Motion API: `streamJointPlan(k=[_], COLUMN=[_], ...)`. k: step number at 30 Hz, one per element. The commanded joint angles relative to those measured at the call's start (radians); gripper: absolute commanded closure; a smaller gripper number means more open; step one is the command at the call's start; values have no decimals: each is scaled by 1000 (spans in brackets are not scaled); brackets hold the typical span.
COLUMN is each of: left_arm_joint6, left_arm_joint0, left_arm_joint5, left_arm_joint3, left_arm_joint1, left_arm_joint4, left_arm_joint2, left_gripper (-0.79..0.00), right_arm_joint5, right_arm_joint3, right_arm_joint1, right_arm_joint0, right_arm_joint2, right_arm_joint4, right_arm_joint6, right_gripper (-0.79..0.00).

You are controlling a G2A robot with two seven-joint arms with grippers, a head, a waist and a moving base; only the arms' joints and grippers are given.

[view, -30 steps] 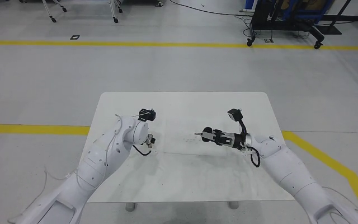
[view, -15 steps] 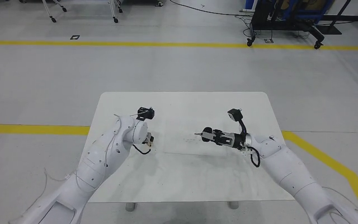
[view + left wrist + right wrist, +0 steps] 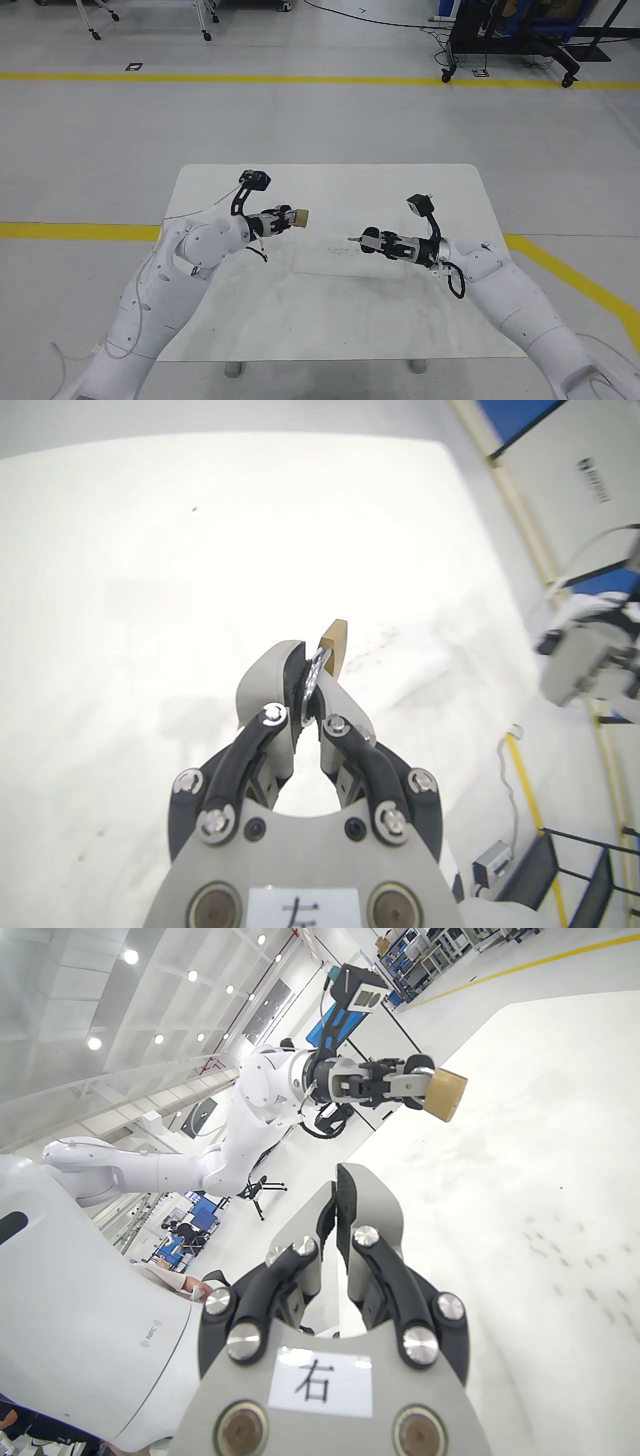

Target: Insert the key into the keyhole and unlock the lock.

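Now that the left gripper has swung up from its downward pose at the left of the table and slants only partly downward, aimed toward the centre of the top view, its fingers sit pinched narrow on the silver shackle of the lock, and the brass body juts past the fingertips, held in the air above the tabletop; the right gripper has not shifted, its pads pressed together on what I take to be the key, a thin sliver poking toward the lock from right of centre. That turn presents the lock's free end to the key, so the step in hand looks like lining up for insertion, with the two well apart. Between them lies a stretch of white tabletop with faint scuff marks; the real hindrance, I judge, is aim, since the keyhole is too small to make out. Farther off, a yellow floor line crosses the upper frame and a wheeled frame stands at upper right
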Motion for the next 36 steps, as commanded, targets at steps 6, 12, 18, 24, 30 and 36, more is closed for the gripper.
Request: streamJointPlan(k=[6, 12, 18, 24, 30, 36], left_arm_joint6=[-5, -40, -253, -424, -495, -585], left_arm_joint0=[-1, 21, -71, -182, -253, -296], left_arm_joint5=[-1, -96, -148, -173, -234, -222], left_arm_joint3=[1, 84, 312, 498, 606, 691], left_arm_joint1=[0, -7, -38, -81, -113, -135], left_arm_joint4=[0, -394, -752, -885, -931, -976], left_arm_joint2=[1, -67, -16, 82, 133, 168], left_gripper=[0, 0, 0, 0, 0, 0], right_arm_joint5=[0, 10, 12, 36, 45, 47], right_arm_joint3=[0, -23, 17, 59, 82, 113], right_arm_joint1=[0, -9, -49, -93, -130, -165], right_arm_joint0=[0, -18, 3, 57, 89, 107], right_arm_joint2=[0, 1, -40, -90, -114, -139], right_arm_joint4=[0, 39, 146, 126, 113, 107], right_arm_joint6=[0, -72, -139, -173, -237, -269], right_gripper=[0, 0, 0, 0, 0, 0])
